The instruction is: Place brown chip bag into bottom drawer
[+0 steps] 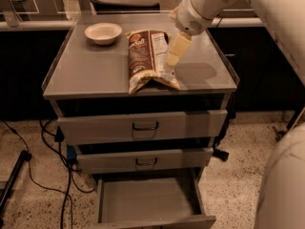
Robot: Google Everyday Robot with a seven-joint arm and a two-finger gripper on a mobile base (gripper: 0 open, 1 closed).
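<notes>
The brown chip bag (144, 57) lies lengthwise on the grey cabinet top (90, 73), dark brown front on its left and white panel on its right. My gripper (170, 63) hangs from the white arm at the upper right, pointing down and to the left, right over the bag's right edge. I cannot tell whether it touches the bag. The bottom drawer (148, 203) is pulled out at the foot of the cabinet, and its grey inside holds nothing.
A small round cream bowl (103, 33) stands at the back left of the cabinet top. The two upper drawers (143, 126) with dark loop handles are closed. Cables lie on the speckled floor at the left (47, 175). My arm's white casing fills the right edge (286, 185).
</notes>
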